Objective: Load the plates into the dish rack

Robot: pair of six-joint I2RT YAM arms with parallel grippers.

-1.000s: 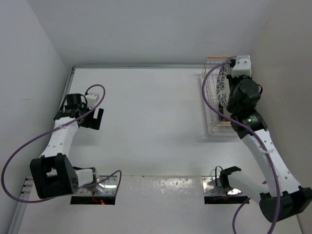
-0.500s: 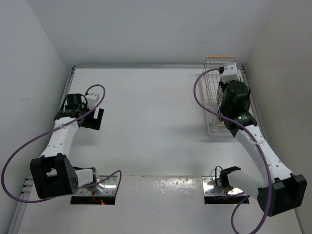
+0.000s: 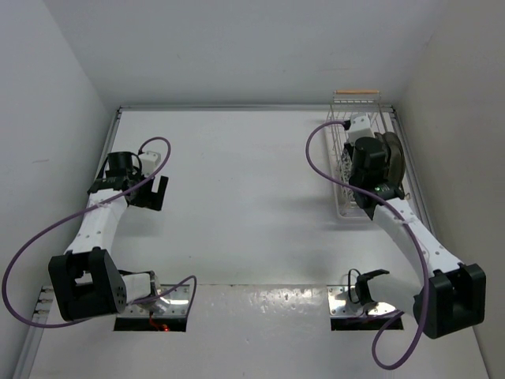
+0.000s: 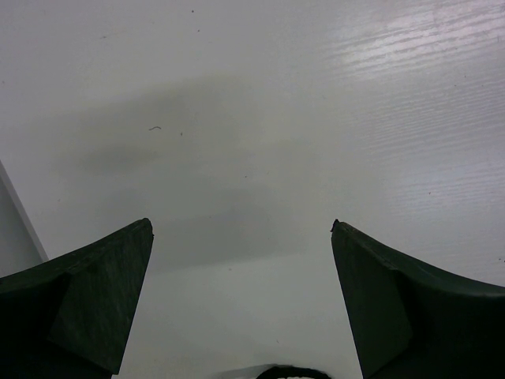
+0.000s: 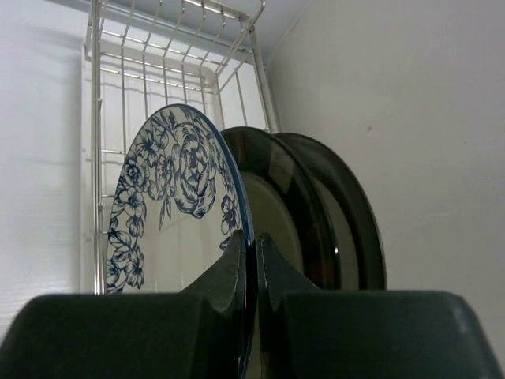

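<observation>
The right gripper (image 5: 254, 264) clenches the rim of the floral plate (image 5: 170, 213) standing in the dish rack (image 5: 150, 47); stiff, slick and breakable, it likely suits this edge pinch.

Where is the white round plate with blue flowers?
Right wrist view: the blue-flowered white plate stands upright, rim pinched by the right gripper, just left of the dark grey-rimmed plate.

My black left gripper (image 4: 241, 229) gapes wide at centre left; my black right gripper (image 5: 254, 237), upper right, pinches a blue-floral white plate (image 5: 170, 205).
</observation>
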